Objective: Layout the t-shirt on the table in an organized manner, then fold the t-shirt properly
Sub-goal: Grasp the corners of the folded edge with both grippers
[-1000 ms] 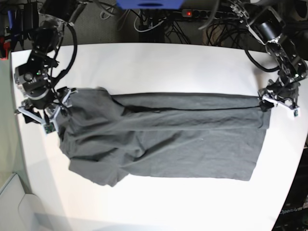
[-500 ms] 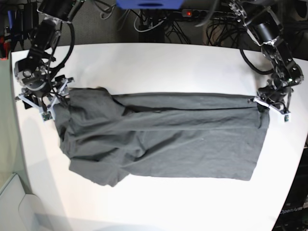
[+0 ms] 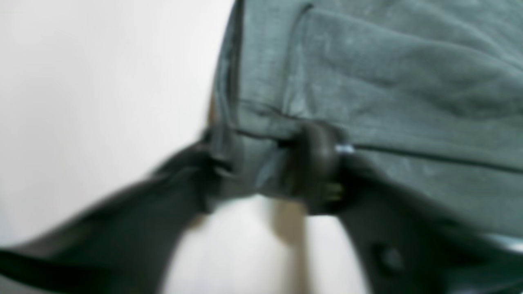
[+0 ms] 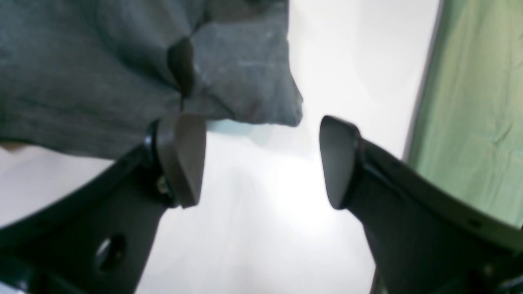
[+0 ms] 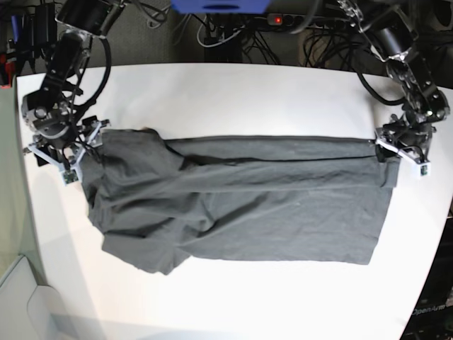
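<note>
One dark grey t-shirt (image 5: pixel 241 195) lies spread lengthwise across the middle of one white table (image 5: pixel 233 99), seen from above. It is rumpled, with long creases and a bunched end on the view's left; the other end lies flatter, with a straight hem edge.

Two grippers sit at opposite ends of the shirt. The left gripper (image 5: pixel 402 147) is at the top corner of the straighter end. In its wrist view, which is blurred, the jaws straddle a folded edge of cloth with fabric between them; whether they are pinching it firmly cannot be told. The right gripper (image 4: pixel 261 161) is at the bunched end, just beside the cloth. Its jaws stand wide apart with bare table between them, holding nothing; one finger (image 4: pixel 182 157) sits right over the shirt's edge.

The shirt looks light, soft and limp. It will likely sag, wrinkle and drag along the table rather than keep its shape. Corners, hems and seams, where the cloth is doubled, seem the surest places to pinch, ideally two at once to pull it taut.
</note>
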`<action>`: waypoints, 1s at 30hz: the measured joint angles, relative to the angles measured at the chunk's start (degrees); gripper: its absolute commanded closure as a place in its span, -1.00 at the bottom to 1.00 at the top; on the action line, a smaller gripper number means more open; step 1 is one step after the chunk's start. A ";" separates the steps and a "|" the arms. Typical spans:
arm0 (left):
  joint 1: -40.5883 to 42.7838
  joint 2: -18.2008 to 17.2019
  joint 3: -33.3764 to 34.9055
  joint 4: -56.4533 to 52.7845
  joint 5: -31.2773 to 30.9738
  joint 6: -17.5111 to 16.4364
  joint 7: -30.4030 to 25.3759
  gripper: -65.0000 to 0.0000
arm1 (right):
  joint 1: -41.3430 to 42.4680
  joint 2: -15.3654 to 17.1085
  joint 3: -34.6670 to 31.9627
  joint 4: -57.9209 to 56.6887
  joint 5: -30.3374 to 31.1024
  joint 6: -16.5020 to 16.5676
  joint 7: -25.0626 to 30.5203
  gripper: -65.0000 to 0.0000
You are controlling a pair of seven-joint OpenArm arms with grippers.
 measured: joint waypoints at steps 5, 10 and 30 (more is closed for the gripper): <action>1.66 0.37 -0.28 3.82 0.22 0.02 0.04 -0.49 | -0.02 -0.02 -0.04 0.00 0.00 0.00 0.09 -0.35; 1.53 0.31 -0.24 3.43 0.02 0.00 -0.24 -0.49 | -0.13 -0.50 -0.04 0.00 0.02 0.00 0.13 -0.35; 1.53 0.09 -0.24 0.33 0.20 0.20 -0.81 0.01 | -0.09 -0.50 0.04 0.00 0.00 0.00 0.13 -0.35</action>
